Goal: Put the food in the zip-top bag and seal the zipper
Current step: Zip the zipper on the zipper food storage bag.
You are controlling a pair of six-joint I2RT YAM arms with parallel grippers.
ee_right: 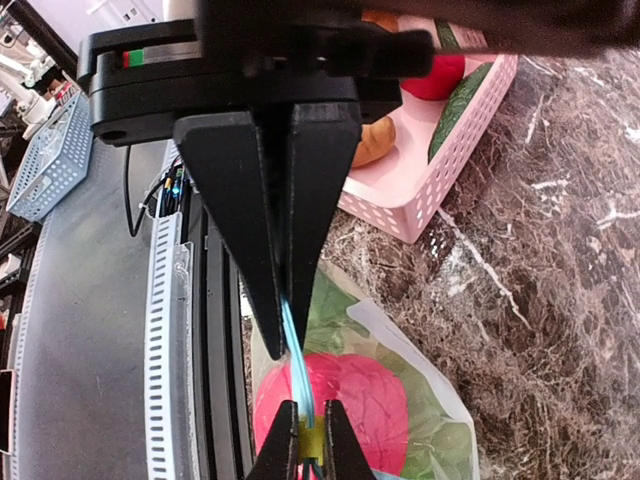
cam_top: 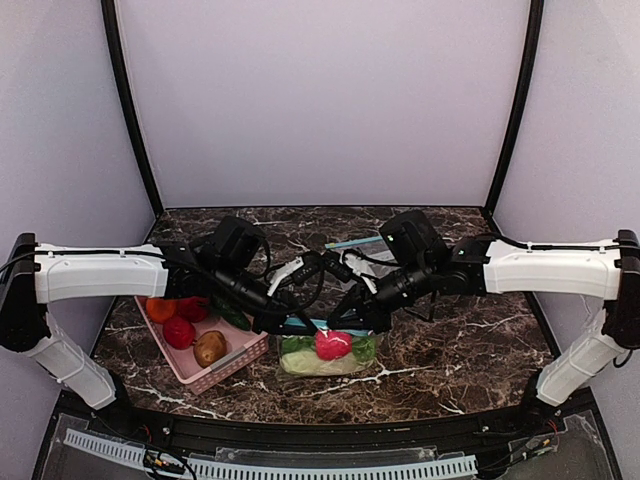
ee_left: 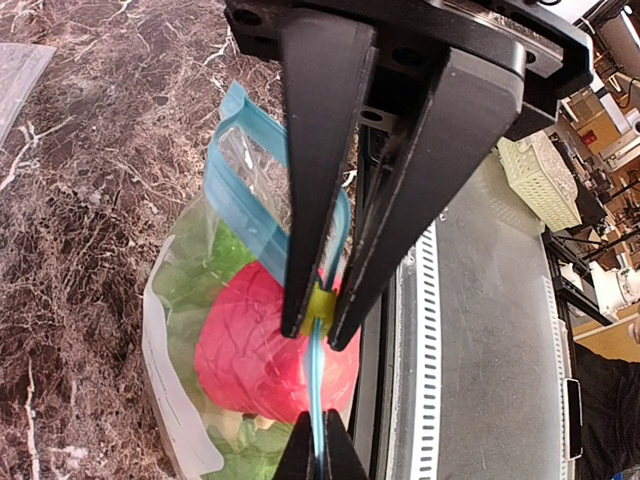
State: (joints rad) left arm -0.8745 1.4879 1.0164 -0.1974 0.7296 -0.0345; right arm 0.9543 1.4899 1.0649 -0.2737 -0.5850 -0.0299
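As tools [ee_left: 318, 312] [ee_right: 288, 305] pinch the zipper [ee_left: 248, 212], food [ee_left: 250, 345] lies bagged.

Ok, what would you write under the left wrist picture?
The left end effector pinches the teal zipper of the zip-top bag holding toy food.

The left gripper [ee_left: 318, 312] and right gripper [ee_right: 297, 345] crowded the zipper [ee_left: 250, 228] of the zip-top bag [cam_top: 300, 362] at near centre, jaws pinched on it, blocking approach from above. The pink basket [cam_top: 225, 366] hemmed its left. To its right, the bench [cam_top: 470, 340] gave room.
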